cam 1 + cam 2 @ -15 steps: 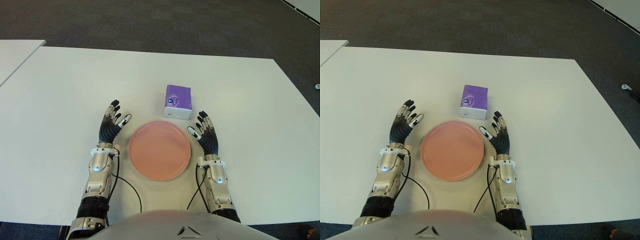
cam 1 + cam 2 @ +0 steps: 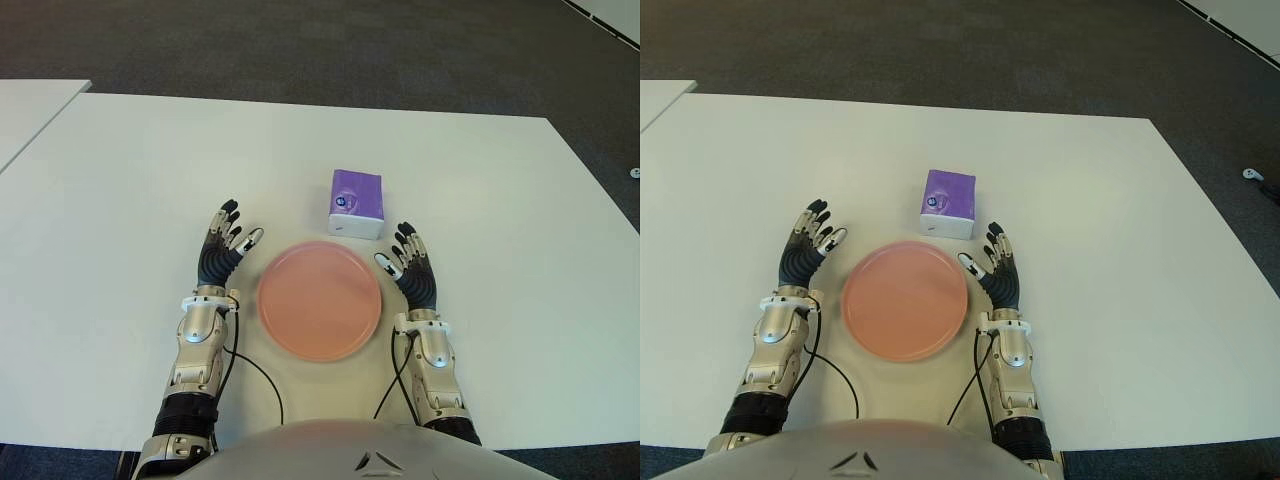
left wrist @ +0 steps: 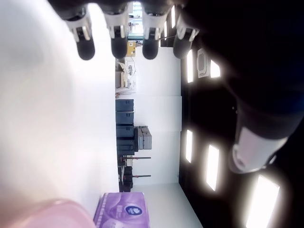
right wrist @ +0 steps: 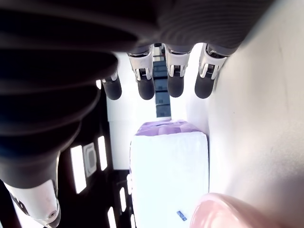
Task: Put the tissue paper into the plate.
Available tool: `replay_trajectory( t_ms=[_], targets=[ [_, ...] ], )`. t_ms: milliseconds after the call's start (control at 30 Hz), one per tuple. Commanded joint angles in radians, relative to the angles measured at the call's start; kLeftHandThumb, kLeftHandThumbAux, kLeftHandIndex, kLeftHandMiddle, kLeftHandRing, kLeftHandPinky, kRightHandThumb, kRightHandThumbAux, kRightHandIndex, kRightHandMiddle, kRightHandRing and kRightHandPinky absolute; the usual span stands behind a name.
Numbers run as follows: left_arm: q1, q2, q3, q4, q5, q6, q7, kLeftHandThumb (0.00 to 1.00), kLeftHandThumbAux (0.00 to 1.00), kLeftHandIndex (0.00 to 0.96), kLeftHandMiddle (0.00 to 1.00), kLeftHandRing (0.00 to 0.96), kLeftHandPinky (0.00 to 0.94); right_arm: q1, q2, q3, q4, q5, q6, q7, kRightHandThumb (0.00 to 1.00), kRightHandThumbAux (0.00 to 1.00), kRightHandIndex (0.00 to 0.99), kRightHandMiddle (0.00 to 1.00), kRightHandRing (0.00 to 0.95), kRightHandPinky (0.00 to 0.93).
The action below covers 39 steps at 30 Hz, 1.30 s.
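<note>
Tissue pack (image 2: pixel 356 203), purple on top with a white front face, flat on the white table (image 2: pixel 130 180), held by neither hand. Just beyond the fingertips of the right hand (image 2: pixel 412 272), a little toward the thumb side, apart from them with bare table between. Well apart from the left hand (image 2: pixel 222 252), far off past its thumb side.

Pink round plate (image 2: pixel 319 299) between the two hands, beside each thumb, empty, its far rim just short of the tissue pack and not touching it.

Right hand: four fingers (image 4: pixel 146 88) straight and slightly spread, thumb out to the side, nothing gripped; white face of the pack straight ahead of the fingertips in the right wrist view, plate rim at the thumb side.

Left hand: four fingers (image 3: pixel 119 46) extended side by side with small gaps, thumb held apart, nothing gripped; purple pack and plate edge far past the thumb side in the left wrist view.
</note>
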Motion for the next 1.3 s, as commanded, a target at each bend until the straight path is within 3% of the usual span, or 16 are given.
replay_trajectory(
  t_ms=[33,633,867,967,1100,1200,1300],
  targets=[
    [0.014,0.002,0.000,-0.001,0.007,-0.001,0.013,0.000,0.657,0.025,0.027,0.000,0.000,0.029,0.011,0.002,0.034,0.000,0.038,-0.003,0.040,0.681,0.000,0.000,0.000,0.000],
    [0.017,-0.002,-0.003,-0.012,0.011,0.004,0.019,0.000,0.649,0.032,0.030,0.000,0.000,0.025,0.002,-0.006,0.045,0.001,0.048,-0.003,0.029,0.675,0.000,0.000,0.000,0.000],
    [0.016,-0.001,-0.007,-0.009,0.014,-0.003,0.021,0.000,0.646,0.033,0.031,0.000,0.000,-0.026,-0.043,-0.058,0.149,-0.017,0.107,-0.044,0.063,0.716,0.000,0.000,0.000,0.009],
    [0.014,0.000,-0.006,-0.008,0.013,-0.001,0.022,0.000,0.647,0.032,0.029,0.000,0.000,-0.057,-0.062,-0.090,0.177,-0.036,0.169,-0.097,0.084,0.714,0.000,0.001,0.000,0.017],
    [0.009,-0.002,-0.002,-0.001,0.009,0.001,0.025,0.000,0.649,0.032,0.029,0.000,0.000,-0.102,-0.068,-0.141,0.078,-0.066,0.275,-0.199,0.099,0.699,0.000,0.004,0.000,0.021],
    [0.008,-0.001,0.001,0.005,0.006,-0.003,0.022,0.000,0.649,0.031,0.030,0.000,0.000,-0.151,-0.063,-0.185,-0.120,-0.108,0.392,-0.287,0.118,0.682,0.000,0.002,0.000,0.014],
    [0.005,-0.002,0.002,0.012,0.005,-0.007,0.021,0.000,0.651,0.031,0.030,0.000,0.000,-0.184,-0.066,-0.202,-0.188,-0.140,0.414,-0.335,0.141,0.665,0.000,0.000,0.000,0.004]
  ],
)
